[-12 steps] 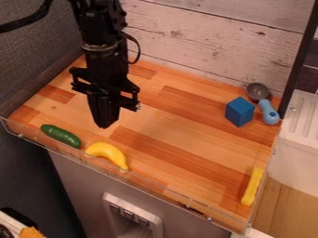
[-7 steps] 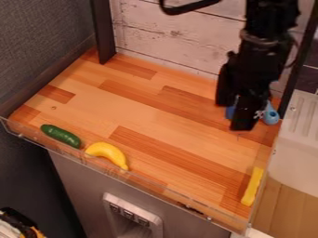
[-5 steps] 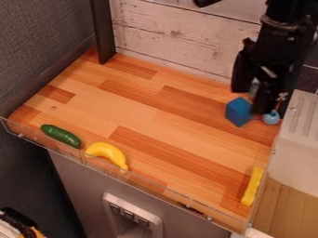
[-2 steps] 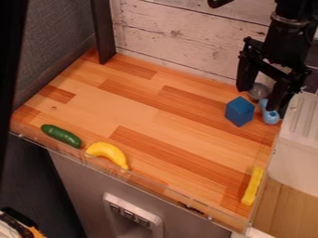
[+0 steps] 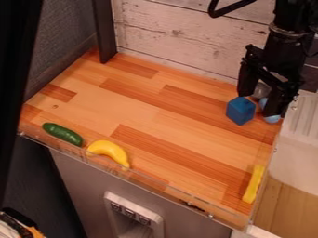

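Gripper (image 5: 256, 105) spread at spoon (image 5: 272, 119), near block (image 5: 240, 111); centre over spoon, clear block, then close squarely.

We see a whitewashed plank wall (image 5: 180, 37) behind, a dark grey wall (image 5: 69, 42) at left, a black post (image 5: 103, 32) where they meet — a striped wooden worktop (image 5: 155, 132) above a grey front (image 5: 81, 181)
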`<state>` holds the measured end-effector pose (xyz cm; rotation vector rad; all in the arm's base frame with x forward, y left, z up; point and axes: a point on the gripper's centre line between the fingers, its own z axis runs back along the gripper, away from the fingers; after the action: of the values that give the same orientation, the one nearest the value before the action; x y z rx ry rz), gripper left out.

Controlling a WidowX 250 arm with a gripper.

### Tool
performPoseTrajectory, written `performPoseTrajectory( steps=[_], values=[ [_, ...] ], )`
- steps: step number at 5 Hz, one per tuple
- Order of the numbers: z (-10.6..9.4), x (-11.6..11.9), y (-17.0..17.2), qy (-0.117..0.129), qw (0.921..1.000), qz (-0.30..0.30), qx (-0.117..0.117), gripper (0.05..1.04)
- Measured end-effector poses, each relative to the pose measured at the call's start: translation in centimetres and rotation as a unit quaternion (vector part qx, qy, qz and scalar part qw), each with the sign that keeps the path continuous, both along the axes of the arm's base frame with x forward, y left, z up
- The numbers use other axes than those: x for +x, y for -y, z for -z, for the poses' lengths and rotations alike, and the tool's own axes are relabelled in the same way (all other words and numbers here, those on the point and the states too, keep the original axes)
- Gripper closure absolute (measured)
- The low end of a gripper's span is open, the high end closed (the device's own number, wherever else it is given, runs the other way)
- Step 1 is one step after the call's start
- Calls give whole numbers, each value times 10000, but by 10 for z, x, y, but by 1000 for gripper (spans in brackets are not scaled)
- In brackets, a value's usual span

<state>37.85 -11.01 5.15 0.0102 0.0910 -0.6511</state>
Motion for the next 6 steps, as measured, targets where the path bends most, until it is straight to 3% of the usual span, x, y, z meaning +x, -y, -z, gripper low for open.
performPoseTrajectory(
  steps=[1,2,3,6],
  values=[
    [1,5,1,151,9988,462,-58,85],
    [4,5,0,112,9977,661,-41,87],
    [17,3,-1,-38,9986,535,13,87],
    [17,2,1,-23,9991,-414,15,85]
  ],
)
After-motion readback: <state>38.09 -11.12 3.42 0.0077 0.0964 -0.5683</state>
